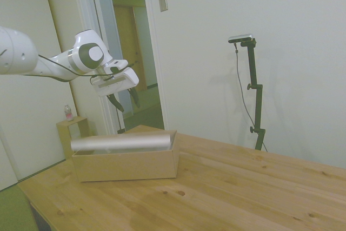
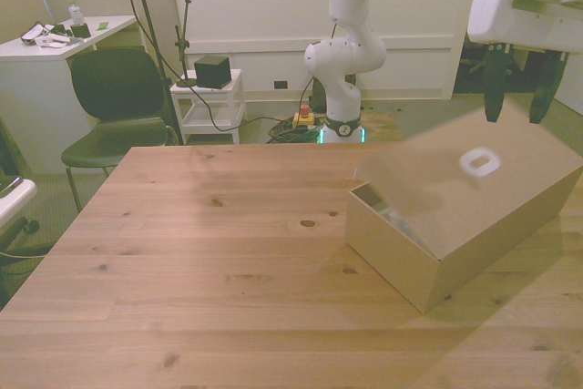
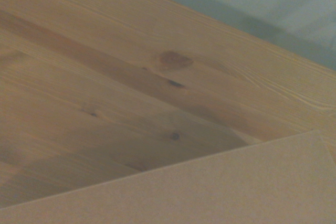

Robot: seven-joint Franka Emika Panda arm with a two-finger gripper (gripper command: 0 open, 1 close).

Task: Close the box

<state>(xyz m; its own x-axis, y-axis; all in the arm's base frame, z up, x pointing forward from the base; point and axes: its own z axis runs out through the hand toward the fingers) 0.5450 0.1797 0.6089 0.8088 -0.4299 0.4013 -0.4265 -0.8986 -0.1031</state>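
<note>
**Lid nearly down, gripper hanging above it**

The box (image 2: 455, 234) is sitting on the table (image 2: 209, 252) toward the front view's right, its lid (image 2: 474, 179) blurred and almost flat, with a gap showing at one end. The gripper (image 2: 515, 107) is hanging just above the lid's far long edge, fingers spread apart and gripping nothing. Any finishing press would be going straight down from there.

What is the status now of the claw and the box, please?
Claw open, above the box, not touching. Lid nearly down, blurred, a gap showing on the front view's left. Nothing in the way.
</note>
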